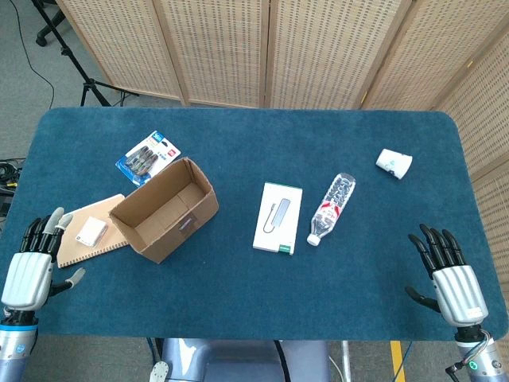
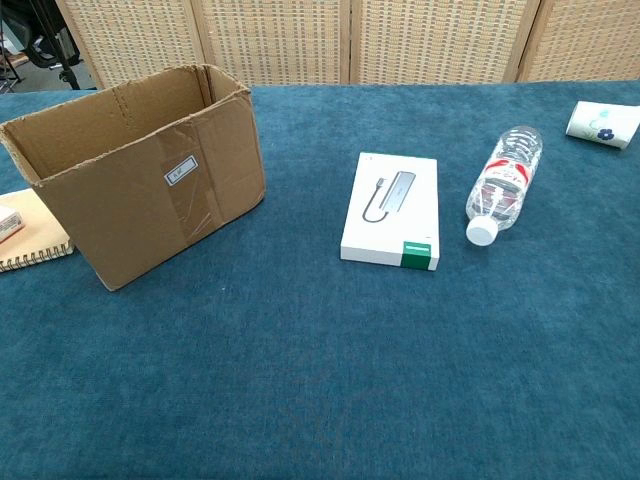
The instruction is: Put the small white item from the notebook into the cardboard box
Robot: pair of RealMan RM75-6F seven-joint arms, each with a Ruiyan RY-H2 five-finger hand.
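A white product box [image 1: 278, 218] printed with a cabled adapter lies flat near the centre of the blue worktop [image 1: 238, 294], with a clear plastic water bottle [image 1: 332, 208] on its side just beside it. A blister pack [image 1: 148, 157] lies toward the rear left. A small white printed item [image 1: 394, 163] lies well apart toward the rear right, and woven folding screens [image 1: 262, 48] stand behind the worktop.

Brown box [image 1: 163, 208] (plain cardboard), seemingly white item [image 1: 91, 231].

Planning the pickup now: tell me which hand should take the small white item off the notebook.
Left. The left hand lies open right beside the notebook carrying the small white item, next to the cardboard box. The right hand is across the table, also open.
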